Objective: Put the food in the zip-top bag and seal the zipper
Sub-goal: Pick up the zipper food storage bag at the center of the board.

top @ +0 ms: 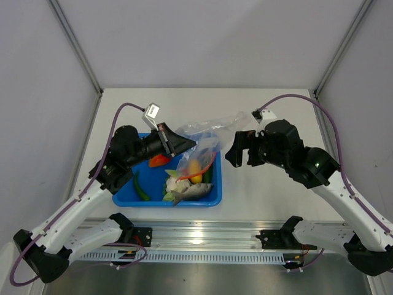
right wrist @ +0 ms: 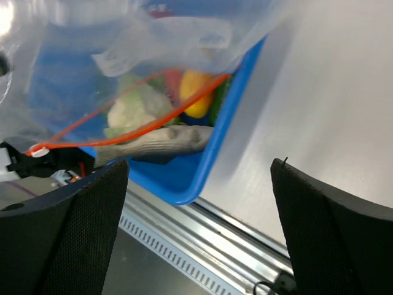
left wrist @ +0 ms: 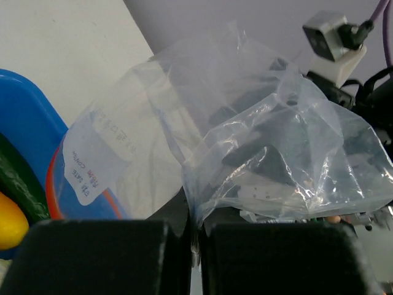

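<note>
Above the blue plastic tray [top: 130, 198], the left gripper [top: 186, 145] is pinched tight on the crinkly clear zip-top bag [top: 209, 130], mouth drooping tray-ward! Its thin red-orange zipper [top: 210, 163] slants across the yellow-orange mango [top: 194, 169] and grey fish [top: 194, 192] in the tray. Right of the tray, the right gripper [top: 242, 153] gapes wide and empty, the free one of the 2, with the zipper to its left.

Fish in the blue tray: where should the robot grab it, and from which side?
Probably across the middle of the fish, coming down from above. It lies flat along the near wall of the blue tray, so its slim body fits between open jaws. The open right gripper is free; the bag hanging above could get in the way.
</note>
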